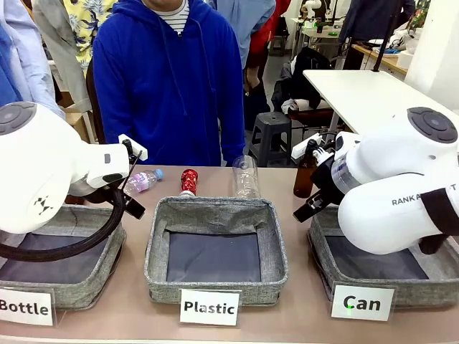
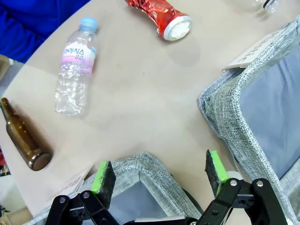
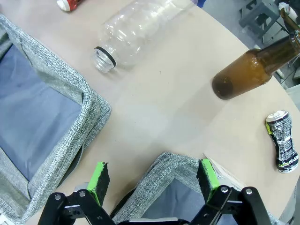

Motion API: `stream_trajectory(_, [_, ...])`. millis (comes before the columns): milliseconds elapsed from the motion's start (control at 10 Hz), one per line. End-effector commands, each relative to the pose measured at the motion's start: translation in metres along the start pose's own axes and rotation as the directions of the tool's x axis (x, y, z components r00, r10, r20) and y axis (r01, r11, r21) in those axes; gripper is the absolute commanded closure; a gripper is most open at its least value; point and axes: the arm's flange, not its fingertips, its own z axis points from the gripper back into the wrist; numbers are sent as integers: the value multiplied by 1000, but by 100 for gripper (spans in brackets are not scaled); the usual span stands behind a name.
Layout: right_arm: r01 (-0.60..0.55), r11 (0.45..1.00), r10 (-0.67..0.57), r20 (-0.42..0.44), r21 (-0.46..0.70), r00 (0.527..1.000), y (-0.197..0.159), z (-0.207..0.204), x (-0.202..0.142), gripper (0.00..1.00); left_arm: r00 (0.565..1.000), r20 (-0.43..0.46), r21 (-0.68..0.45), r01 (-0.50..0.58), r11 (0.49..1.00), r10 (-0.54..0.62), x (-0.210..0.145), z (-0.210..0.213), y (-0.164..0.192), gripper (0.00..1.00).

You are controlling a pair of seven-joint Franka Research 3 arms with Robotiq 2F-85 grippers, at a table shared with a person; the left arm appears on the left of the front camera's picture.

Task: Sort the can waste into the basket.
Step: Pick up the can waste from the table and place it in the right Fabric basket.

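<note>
Here, left claw point(image 2: 159, 172): wide open, empty;
right claw point(image 3: 153, 178): wide open, empty;
red can point(image 2: 159, 16): on counter point(image 2: 154, 93), behind middle basket point(image 1: 215, 215);
black-and-silver can point(image 3: 282, 147): on counter near brown bottle point(image 3: 248, 72);
Can basket point(image 1: 427, 292): beneath right claw

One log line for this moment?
left claw: open, empty | right claw: open, empty | red can, black can: outside Can basket

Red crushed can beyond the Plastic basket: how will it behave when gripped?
The red can is visibly dented and twisted, so it is probably light and may buckle further under a squeeze. Lying on its side with crumpled walls, it likely won't roll far if nudged. The glossy metal might slip.
</note>
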Motion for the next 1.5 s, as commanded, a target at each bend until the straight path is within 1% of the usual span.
stream_trajectory(0, [1,1000,-1,0,0,1000,0,0,0,0,1000,0,0,0,1000,0,0,0,0,0])
stream_trajectory(300, [0,1000,0,0,0,1000,0,0,0,0,1000,0,0,0,1000,0,0,0,0,0])
stream_trajectory(400, [3,999,-3,5,51,1000,1,16,3,0,999,18,-89,33,995,-32,-1,16,2,0])
stream_trajectory(500, [85,991,-85,-3,100,996,4,41,10,0,995,-73,-69,-73,995,68,6,41,4,0])
stream_trajectory(600, [181,977,-184,22,113,983,5,76,15,0,989,-31,-112,-150,982,147,15,82,1,0])
stream_trajectory(700, [258,953,-263,12,160,965,6,109,15,0,981,14,-160,-188,969,192,17,120,1,0])
stream_trajectory(800, [301,935,-309,14,187,951,3,138,7,0,969,44,-184,-230,956,242,9,156,6,0])
stream_trajectory(900, [319,888,-347,28,332,937,-11,166,-11,0,965,87,-301,-213,929,249,-7,186,15,0])
stream_trajectory(1000, [365,828,-428,60,426,902,-32,192,-34,0,956,119,-410,-199,890,269,-30,213,34,0])
stream_trajectory(1100, [476,731,-591,104,489,800,-68,212,-63,0,933,182,-514,-179,839,310,-53,232,67,0])
stream_trajectory(1200, [558,631,-711,114,539,694,-99,220,-93,0,904,207,-579,-196,792,375,-78,239,99,0])
stream_trajectory(1300, [585,539,-787,115,606,606,-124,223,-125,0,848,215,-647,-247,721,483,-108,236,133,0])
stream_trajectory(1400, [593,456,-848,122,663,517,-144,222,-158,0,726,166,-684,-403,608,668,-139,226,169,0])
